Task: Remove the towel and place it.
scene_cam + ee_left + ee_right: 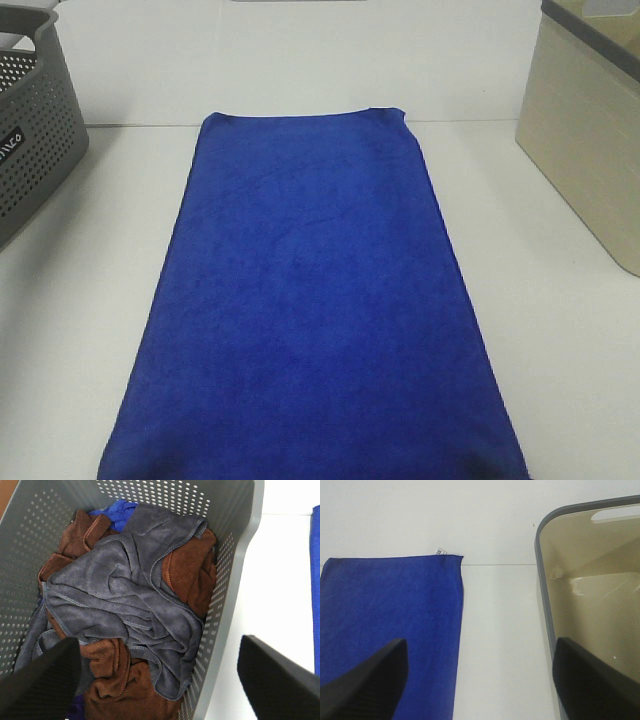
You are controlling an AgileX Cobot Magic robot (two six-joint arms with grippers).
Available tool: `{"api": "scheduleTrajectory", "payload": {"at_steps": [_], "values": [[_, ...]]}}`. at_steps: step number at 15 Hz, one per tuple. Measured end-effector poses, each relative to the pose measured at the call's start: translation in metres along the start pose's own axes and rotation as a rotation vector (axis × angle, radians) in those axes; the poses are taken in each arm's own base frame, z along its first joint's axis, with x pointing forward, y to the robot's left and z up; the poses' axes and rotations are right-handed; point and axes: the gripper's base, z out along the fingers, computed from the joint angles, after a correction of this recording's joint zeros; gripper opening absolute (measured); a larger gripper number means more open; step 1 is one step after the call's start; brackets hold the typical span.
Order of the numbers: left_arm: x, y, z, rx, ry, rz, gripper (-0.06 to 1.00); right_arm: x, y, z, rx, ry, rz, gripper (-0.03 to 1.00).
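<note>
The royal-blue towel (315,300) lies flat and spread out lengthwise down the middle of the white table. It also shows in the right wrist view (390,625), with a small white tag (440,551) at its far corner. A strip of it shows at the edge of the left wrist view (315,580). Neither gripper shows in the exterior view. My left gripper (160,680) is open and empty above the grey perforated basket (235,595). My right gripper (480,680) is open and empty above bare table between the towel and the beige bin (545,610).
The grey perforated basket (35,130) stands at the far left and holds crumpled grey (125,600), brown (187,575) and blue (120,510) cloths. The beige bin (585,150) with a grey rim stands at the far right and looks empty inside.
</note>
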Motion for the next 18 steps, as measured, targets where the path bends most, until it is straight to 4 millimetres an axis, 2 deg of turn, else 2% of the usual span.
{"api": "scheduleTrajectory", "payload": {"at_steps": [3, 5, 7, 12, 16, 17, 18], "values": [[0.007, -0.004, -0.021, 0.040, -0.018, -0.004, 0.80, 0.020, 0.006, -0.035, -0.001, -0.003, -0.008, 0.77], [0.024, -0.006, -0.041, 0.043, -0.007, -0.005, 0.80, 0.046, 0.010, -0.062, 0.000, 0.012, -0.014, 0.76], [0.059, -0.008, -0.056, 0.047, 0.055, -0.001, 0.80, 0.083, 0.016, -0.092, -0.018, 0.020, 0.002, 0.76], [0.159, -0.015, -0.112, 0.049, 0.090, 0.065, 0.80, 0.188, 0.017, -0.135, 0.006, 0.055, 0.010, 0.76], [0.226, -0.019, -0.146, 0.042, 0.029, 0.067, 0.80, 0.262, 0.012, -0.145, 0.037, 0.058, 0.001, 0.76], [0.251, -0.021, -0.155, 0.038, -0.017, 0.067, 0.80, 0.287, 0.010, -0.145, 0.043, 0.058, -0.001, 0.76], [0.268, -0.022, -0.159, 0.031, -0.075, 0.067, 0.80, 0.303, 0.008, -0.144, 0.053, 0.054, -0.004, 0.76]]}}
